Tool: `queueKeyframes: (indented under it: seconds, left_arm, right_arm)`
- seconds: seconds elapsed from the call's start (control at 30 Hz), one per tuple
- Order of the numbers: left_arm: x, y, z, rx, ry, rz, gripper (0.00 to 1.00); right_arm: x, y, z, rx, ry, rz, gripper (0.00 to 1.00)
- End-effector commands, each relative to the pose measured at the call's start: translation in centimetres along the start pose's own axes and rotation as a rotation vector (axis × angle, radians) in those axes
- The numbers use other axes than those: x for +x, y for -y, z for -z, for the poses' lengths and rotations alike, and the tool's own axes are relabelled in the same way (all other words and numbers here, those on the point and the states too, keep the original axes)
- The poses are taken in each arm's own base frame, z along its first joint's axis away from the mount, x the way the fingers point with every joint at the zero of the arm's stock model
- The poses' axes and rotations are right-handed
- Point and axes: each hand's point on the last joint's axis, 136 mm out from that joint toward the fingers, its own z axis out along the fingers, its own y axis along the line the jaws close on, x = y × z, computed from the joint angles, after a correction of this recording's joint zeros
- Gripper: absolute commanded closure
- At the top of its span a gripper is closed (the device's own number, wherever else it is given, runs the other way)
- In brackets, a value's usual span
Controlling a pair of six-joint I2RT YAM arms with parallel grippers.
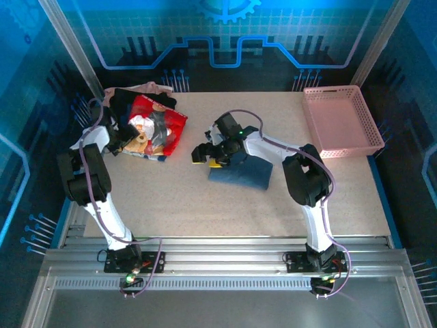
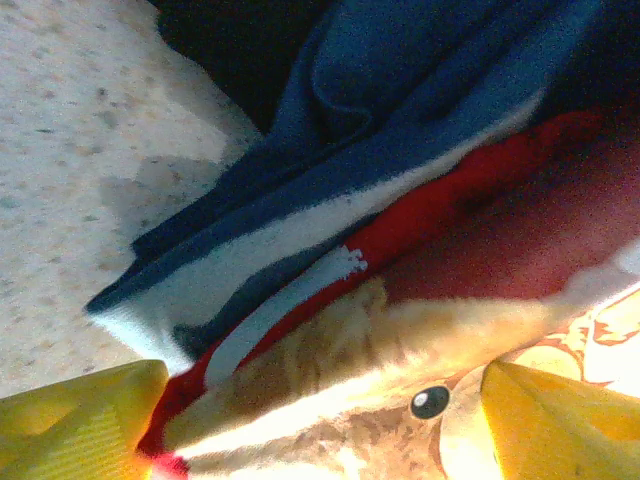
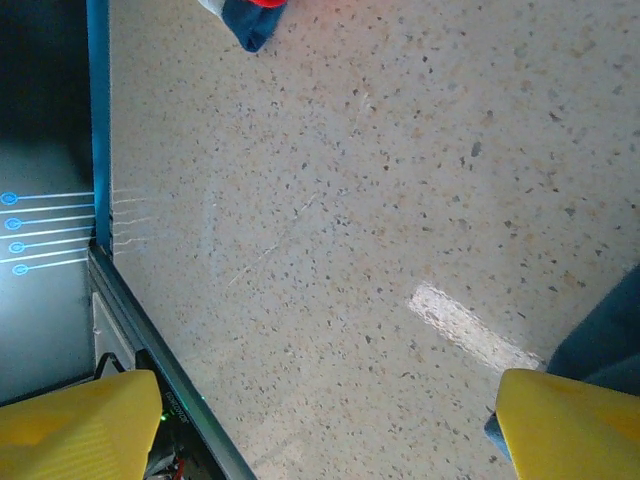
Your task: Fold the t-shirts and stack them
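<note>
At 10 o'clock on the speckled counter (image 1: 205,212), a loose heap of t-shirts (image 1: 147,130). On top, crumpled, the red t-shirt (image 1: 167,121) with the teddy-bear print. Behind it toward 11 o'clock, the black t-shirt (image 1: 123,102). At the heap's far edge, a strip of the beige t-shirt (image 1: 151,87). Under the red one's near edge, a fold of dark blue and white cloth (image 2: 400,110), lying on the counter.

Over the bear print, the left fingers (image 2: 70,425), spread wide and gripping nothing, one yellow tip to each side of the bear's face. Touching the cloth or just above it: impossible to tell. Behind them, the left arm (image 1: 85,178), bent up from its base at 7 o'clock.

Near the counter's middle, the slate-blue t-shirt (image 1: 244,174), folded into a flat packet and well apart from the heap. Just beside its 9 o'clock edge, the right fingers (image 3: 80,425), likewise wide apart and empty, above bare counter, with a corner of the slate-blue cloth right at one tip. Across the packet's far side, the right arm (image 1: 307,178), reaching in from its base at 5 o'clock.

At 2 o'clock, in the counter's far right corner, the pink lattice basket (image 1: 351,152).
</note>
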Motion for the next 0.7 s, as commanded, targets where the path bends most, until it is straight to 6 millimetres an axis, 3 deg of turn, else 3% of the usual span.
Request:
queueKeyframes:
  seconds: [0.0,0.2,0.37,0.5,0.67]
  left_arm:
    - [-1.7,0.9,-1.3,0.089,0.015,-0.004,0.18]
    - [-1.2,1.9,-2.5,0.203,-0.006,0.1,0.2]
    - [-1.0,1.0,-2.4,0.222,-0.006,0.172,0.2]
    - [-2.0,2.7,0.3,0.323,0.04,0.183,0.11]
    - [-1.1,4.9,4.8,0.371,0.046,0.154,0.07]
  right_arm:
    - [0.0,0.5,0.7,0.018,-0.001,-0.035,0.12]
    - [0.1,2.6,4.5,0.134,0.028,-0.049,0.12]
    - [0.7,3.4,8.3,0.169,0.073,-0.047,0.13]
    - [1.9,3.8,10.8,0.192,0.101,-0.026,0.12]
    - [3.7,7.1,14.5,0.233,0.145,-0.104,0.12]
